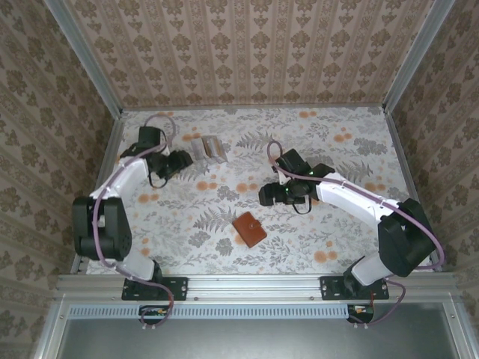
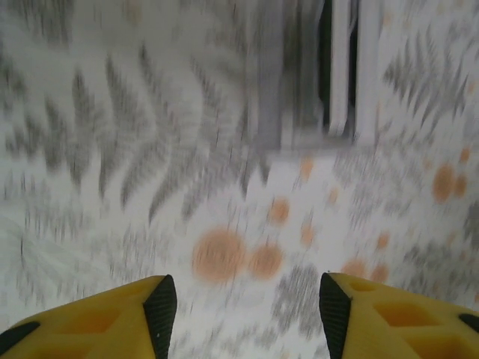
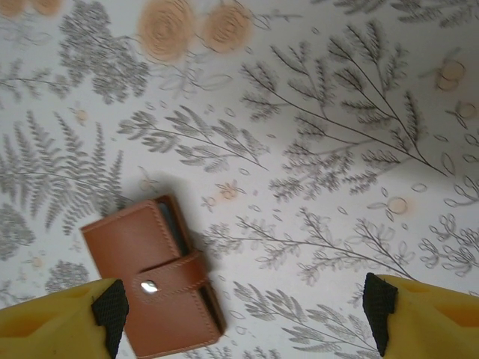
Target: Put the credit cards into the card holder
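Note:
The card holder (image 1: 248, 229) is a reddish-brown wallet lying shut on the flowered table, its tab snapped down. In the right wrist view the card holder (image 3: 150, 277) sits low on the left, just beside my left fingertip. My right gripper (image 1: 269, 196) (image 3: 245, 314) hovers a little behind it, open and empty. The credit cards (image 1: 209, 149) are in a small clear stand at the back left. They appear blurred as pale strips (image 2: 340, 67) at the top of the left wrist view. My left gripper (image 1: 182, 161) (image 2: 247, 318) is just left of that stand, open with nothing between its fingers.
Patterned walls on metal rails (image 1: 112, 112) close in the table on three sides. The flowered tablecloth (image 1: 337, 142) stretches to the right and between the two arms. The arm bases (image 1: 153, 284) are bolted along the near edge.

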Motion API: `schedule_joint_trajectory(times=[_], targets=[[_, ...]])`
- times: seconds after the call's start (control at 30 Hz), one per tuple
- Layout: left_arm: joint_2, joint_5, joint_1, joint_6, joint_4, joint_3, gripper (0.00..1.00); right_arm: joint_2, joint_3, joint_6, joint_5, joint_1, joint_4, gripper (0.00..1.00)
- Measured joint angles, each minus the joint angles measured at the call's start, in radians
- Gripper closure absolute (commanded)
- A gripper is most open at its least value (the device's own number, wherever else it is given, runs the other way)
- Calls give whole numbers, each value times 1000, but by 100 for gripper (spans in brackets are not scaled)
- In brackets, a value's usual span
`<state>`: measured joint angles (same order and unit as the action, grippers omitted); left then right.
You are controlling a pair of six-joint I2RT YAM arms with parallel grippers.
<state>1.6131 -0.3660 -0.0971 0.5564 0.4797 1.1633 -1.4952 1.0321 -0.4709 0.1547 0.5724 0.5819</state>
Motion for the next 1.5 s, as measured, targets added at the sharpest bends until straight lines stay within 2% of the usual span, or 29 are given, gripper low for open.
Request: schedule_joint_trajectory(times=[0.07, 0.17, 0.43, 0.63, 0.8, 0.93, 1.23, 1.5], targets=[[90, 6, 13, -8, -1, 114, 52, 2, -7, 0, -26, 0, 0, 15], [207, 19, 25, -24, -1, 251, 52, 11, -13, -1, -55, 0, -6, 14], [415, 25, 20, -65, 55, 462, 52, 30, -21, -4, -109, -6, -11, 14], [494, 25, 0, -82, 97, 530, 70, 30, -21, -7, -132, -13, -10, 14], [532, 22, -23, -81, 112, 539, 78, 30, -19, -7, -148, -13, -7, 14], [539, 26, -48, -77, 115, 539, 100, 29, -16, -6, -149, -14, -3, 14], [530, 21, -110, -21, 103, 521, 100, 29, -11, -3, -147, -42, 3, 14], [526, 59, -299, 60, 130, 529, 100, 29, -39, 25, -71, -85, -28, 17]])
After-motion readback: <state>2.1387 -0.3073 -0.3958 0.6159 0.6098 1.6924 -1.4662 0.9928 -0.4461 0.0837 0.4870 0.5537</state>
